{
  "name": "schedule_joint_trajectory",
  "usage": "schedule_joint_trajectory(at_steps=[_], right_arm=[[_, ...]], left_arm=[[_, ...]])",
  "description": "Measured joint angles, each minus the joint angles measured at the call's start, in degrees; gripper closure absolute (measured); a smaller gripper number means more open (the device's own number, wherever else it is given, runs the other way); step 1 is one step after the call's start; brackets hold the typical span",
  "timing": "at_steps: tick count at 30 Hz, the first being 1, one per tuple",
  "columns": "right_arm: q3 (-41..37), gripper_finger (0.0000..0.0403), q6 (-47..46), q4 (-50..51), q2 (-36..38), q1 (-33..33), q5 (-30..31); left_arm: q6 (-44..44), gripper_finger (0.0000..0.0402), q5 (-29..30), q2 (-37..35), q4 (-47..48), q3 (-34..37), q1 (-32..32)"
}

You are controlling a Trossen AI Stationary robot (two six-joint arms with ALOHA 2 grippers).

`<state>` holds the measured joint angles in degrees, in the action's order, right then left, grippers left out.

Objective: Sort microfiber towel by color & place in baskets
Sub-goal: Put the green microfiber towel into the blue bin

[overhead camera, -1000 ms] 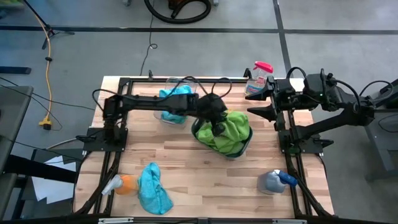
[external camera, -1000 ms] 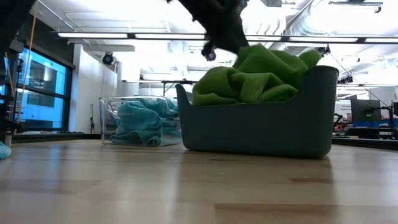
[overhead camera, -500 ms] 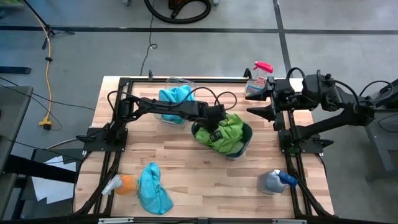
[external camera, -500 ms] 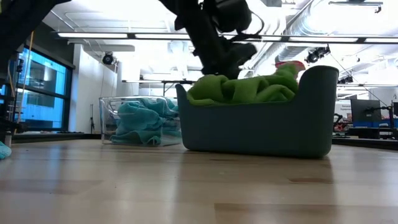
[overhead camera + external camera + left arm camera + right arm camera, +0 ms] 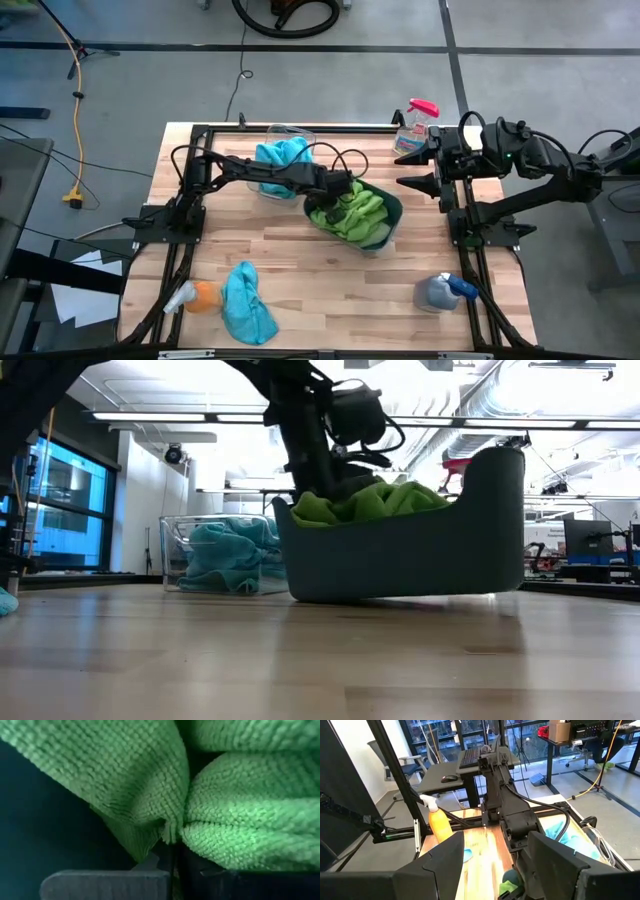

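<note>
The left gripper (image 5: 335,205) reaches down into the opaque dark teal-grey plastic tub (image 5: 392,203) near the middle of the table, its fingers buried in the lime green microfiber towels (image 5: 355,212) piled inside; the left wrist view shows green cloth (image 5: 150,785) folded close around the fingertips, which are closed together. In the low view that tub (image 5: 400,550) sits tilted, one end lifted off the light wooden tabletop (image 5: 300,660) and the other end resting on it. Just to the far left of it stands the smaller clear see-through plastic tub (image 5: 290,135), holding turquoise blue towels (image 5: 282,158). Another turquoise blue towel (image 5: 247,303) lies on the table at the near left, touching an orange spray bottle (image 5: 197,297). The right gripper (image 5: 415,168) hangs at the table's far right edge, fingers spread apart and empty, near a clear spray bottle with a pink top (image 5: 415,125). A grey spray bottle with a blue top (image 5: 443,291) lies at the near right.
</note>
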<state>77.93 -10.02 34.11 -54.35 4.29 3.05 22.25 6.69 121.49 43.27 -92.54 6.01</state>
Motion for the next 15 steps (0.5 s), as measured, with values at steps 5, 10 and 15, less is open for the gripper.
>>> schedule_joint_trajectory(at_steps=[5, 10, 15], right_arm=[[0.0, 0.0185, 0.0, 0.0, 0.0, -0.01, 0.0], [0.0, 0.0185, 0.0, 0.0, 0.0, -0.01, 0.0], [0.0, 0.0185, -0.26, 0.0, 0.0, -0.01, 0.0]], left_arm=[[-0.52, 0.0401, 0.69, 0.15, -1.3, 0.12, -0.41], [-2.63, 0.0381, -0.72, 0.53, -0.38, -3.18, -0.41], [-5.81, 0.0322, -4.42, 0.59, 0.01, -6.51, -0.59]])
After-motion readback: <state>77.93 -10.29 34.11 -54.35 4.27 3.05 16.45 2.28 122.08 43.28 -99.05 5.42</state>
